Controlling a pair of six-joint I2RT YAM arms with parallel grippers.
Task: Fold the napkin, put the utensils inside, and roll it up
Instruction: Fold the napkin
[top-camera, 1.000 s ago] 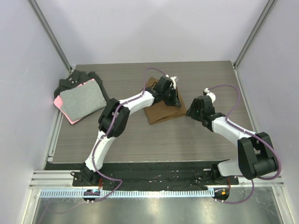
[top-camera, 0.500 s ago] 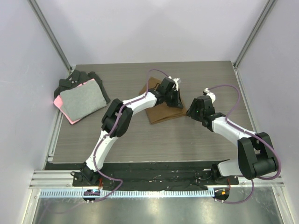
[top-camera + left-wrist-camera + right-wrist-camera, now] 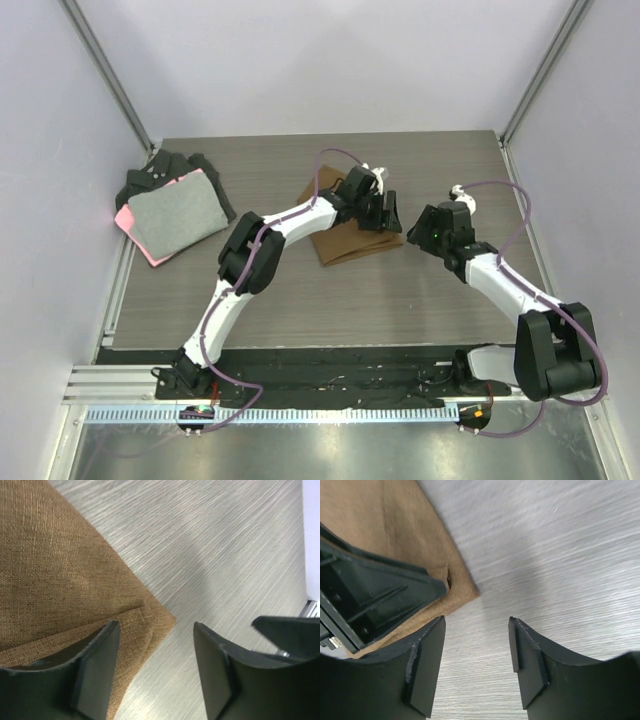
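Grey wood-grain bench [image 3: 300,300] noted as carrying everything. White-and-black left arm [image 3: 248,255] is stretched from the near edge toward the far middle; white-and-black right arm [image 3: 505,288] is bent in from the near right corner. Plain brown fabric napkin [image 3: 338,245] is seen lying folded into layers, flat on the bench, a little right of centre and nearer the far edge than the near one. Grey cloth with pink edge [image 3: 175,215] is laid over crumpled black cloths [image 3: 165,165] at the left edge, well apart from the napkin. Left gripper [image 3: 385,212] is held at the napkin's right corner, jaws apart and clamped on nothing: one finger [image 3: 100,665] over the fabric [image 3: 60,570], the other over bare bench. Right gripper [image 3: 428,230] is held just beside that corner, jaws likewise apart, with bare bench between them.
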